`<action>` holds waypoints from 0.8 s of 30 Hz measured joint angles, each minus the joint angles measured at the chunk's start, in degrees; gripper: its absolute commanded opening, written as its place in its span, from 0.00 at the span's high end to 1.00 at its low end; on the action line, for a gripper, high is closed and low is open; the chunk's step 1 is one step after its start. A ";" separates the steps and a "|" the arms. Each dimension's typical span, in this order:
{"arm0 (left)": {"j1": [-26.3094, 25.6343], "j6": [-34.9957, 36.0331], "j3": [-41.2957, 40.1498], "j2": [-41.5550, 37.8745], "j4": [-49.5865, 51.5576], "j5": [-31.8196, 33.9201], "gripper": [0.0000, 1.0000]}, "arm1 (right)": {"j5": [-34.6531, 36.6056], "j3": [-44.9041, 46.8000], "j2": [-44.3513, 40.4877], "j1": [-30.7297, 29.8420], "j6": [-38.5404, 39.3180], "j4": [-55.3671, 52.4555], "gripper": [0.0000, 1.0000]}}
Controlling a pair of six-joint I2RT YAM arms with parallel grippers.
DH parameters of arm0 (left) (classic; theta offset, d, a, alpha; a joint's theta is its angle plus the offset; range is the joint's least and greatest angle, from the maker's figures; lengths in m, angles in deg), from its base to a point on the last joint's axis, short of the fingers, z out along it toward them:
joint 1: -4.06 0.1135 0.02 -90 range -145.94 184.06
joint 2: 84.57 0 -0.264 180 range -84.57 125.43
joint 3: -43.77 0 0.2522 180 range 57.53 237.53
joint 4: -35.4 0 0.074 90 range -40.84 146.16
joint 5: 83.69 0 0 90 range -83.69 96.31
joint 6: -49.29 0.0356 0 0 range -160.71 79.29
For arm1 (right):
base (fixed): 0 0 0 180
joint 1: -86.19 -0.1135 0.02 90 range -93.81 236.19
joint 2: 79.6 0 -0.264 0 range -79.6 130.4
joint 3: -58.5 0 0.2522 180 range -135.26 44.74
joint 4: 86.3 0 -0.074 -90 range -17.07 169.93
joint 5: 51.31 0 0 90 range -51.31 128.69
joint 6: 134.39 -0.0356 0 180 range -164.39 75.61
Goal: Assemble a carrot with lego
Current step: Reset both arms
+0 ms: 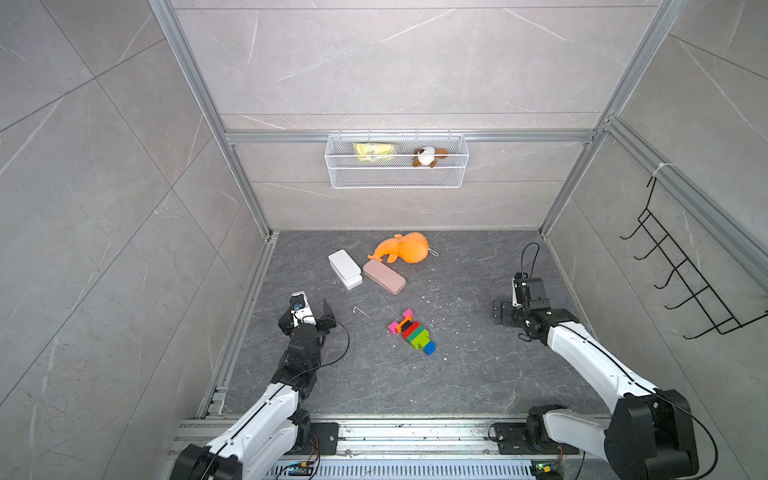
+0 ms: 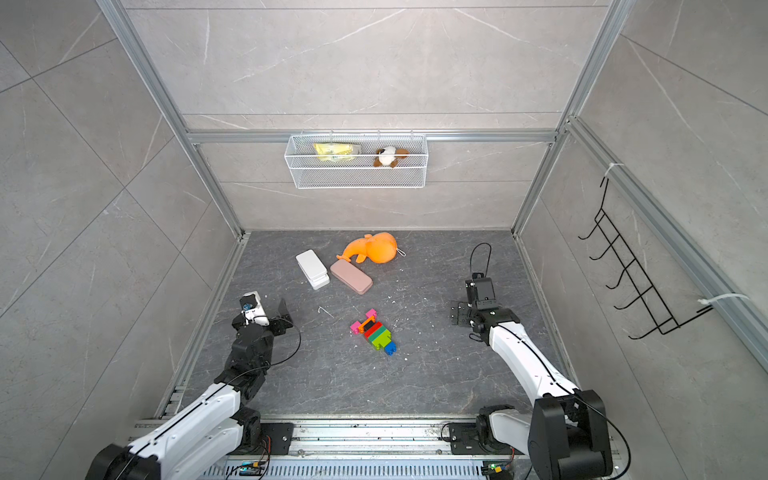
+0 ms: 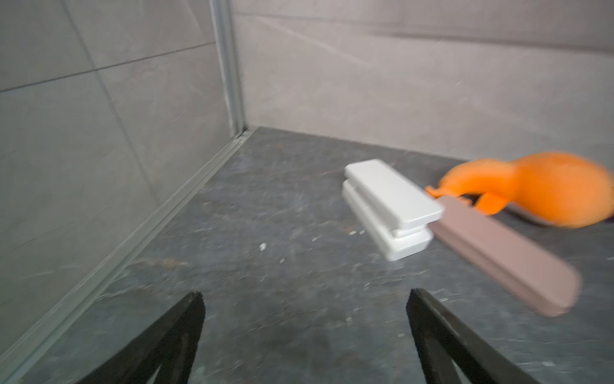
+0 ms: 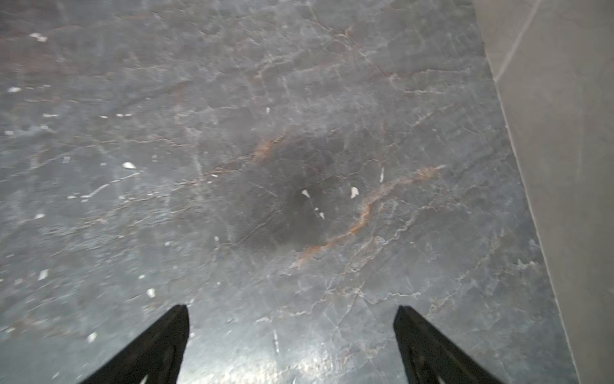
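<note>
On the bench (image 1: pixel 457 374), between our two arms, we see the carrot (image 1: pixel 412 332) lying flat. The left end effector (image 3: pixel 305 292) and right end effector (image 4: pixel 292 307) hover low, both released, well apart from it.

Readable text: none.
Yellow packet (image 1: pixel 376 152) in wire basket (image 1: pixel 397 178), 12 o'clock: print too small to read.
White case (image 1: pixel 345 268), pink case (image 1: pixel 383 276), near 11 o'clock: faces plain.

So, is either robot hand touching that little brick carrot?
Apart. In both top views the carrot lies alone, bare floor separating it from the left hand and the right hand, both open.
</note>
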 measured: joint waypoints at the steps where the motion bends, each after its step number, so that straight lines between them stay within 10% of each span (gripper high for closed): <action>1: 1.92 0.90 -0.83 3.13 -2.54 -0.17 0.01 | 1.16 1.57 0.28 0.04 0.00 2.54 0.01; 14: 17.55 1.44 2.21 31.50 -26.34 -17.33 0.01 | 0.50 7.34 6.69 2.32 3.74 27.82 0.01; 24: 19.52 0.09 3.10 32.50 -28.28 -19.98 0.02 | -6.78 6.56 12.90 6.84 5.01 31.98 0.00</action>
